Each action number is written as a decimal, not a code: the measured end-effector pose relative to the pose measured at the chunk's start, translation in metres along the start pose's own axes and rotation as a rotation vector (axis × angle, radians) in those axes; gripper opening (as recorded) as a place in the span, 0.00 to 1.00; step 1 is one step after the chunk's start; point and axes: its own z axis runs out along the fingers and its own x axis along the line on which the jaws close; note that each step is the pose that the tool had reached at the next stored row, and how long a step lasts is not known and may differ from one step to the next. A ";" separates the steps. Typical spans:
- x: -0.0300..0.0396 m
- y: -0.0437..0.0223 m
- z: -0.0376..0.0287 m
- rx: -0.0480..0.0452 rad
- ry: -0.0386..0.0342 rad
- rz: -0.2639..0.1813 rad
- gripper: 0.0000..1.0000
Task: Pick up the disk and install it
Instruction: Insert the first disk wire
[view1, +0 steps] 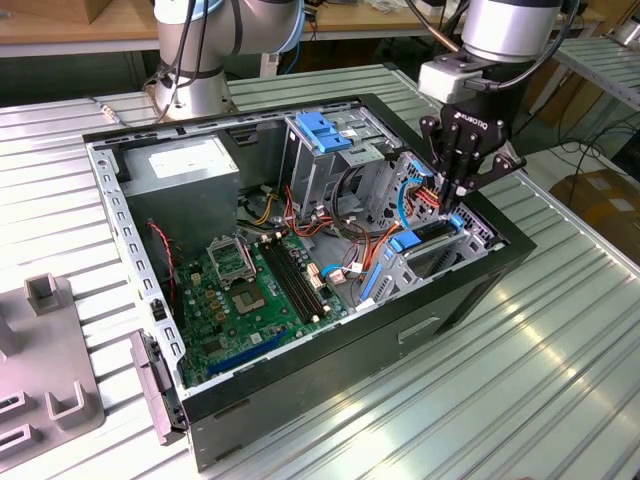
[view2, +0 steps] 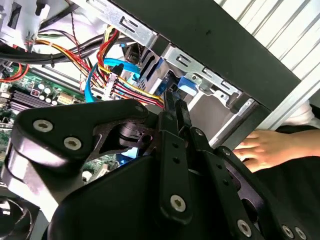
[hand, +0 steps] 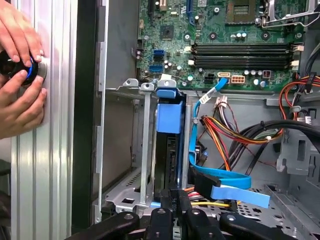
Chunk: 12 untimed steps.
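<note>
Now, disk (hand: 167, 117): likely stiff, heavyish, fragile; grip blue rail edges.
pincer (view1: 456, 212): narrow, clamped on cable plug at disk end.

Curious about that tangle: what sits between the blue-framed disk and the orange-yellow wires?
In the first wrist view, a thin blue cable runs between disk and wires.

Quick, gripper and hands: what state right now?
Gripper: shut on the cable plug at the disk in the drive bay.
Person's hands: both around a dark, blue-ringed knob at the table.
</note>
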 end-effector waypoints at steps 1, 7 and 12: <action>-0.0002 0.0000 0.0009 -0.0005 -0.0020 0.006 0.17; -0.0003 0.0001 0.0049 -0.0116 -0.0202 0.073 0.17; 0.0103 0.0023 0.0090 0.0248 -0.0490 0.076 0.17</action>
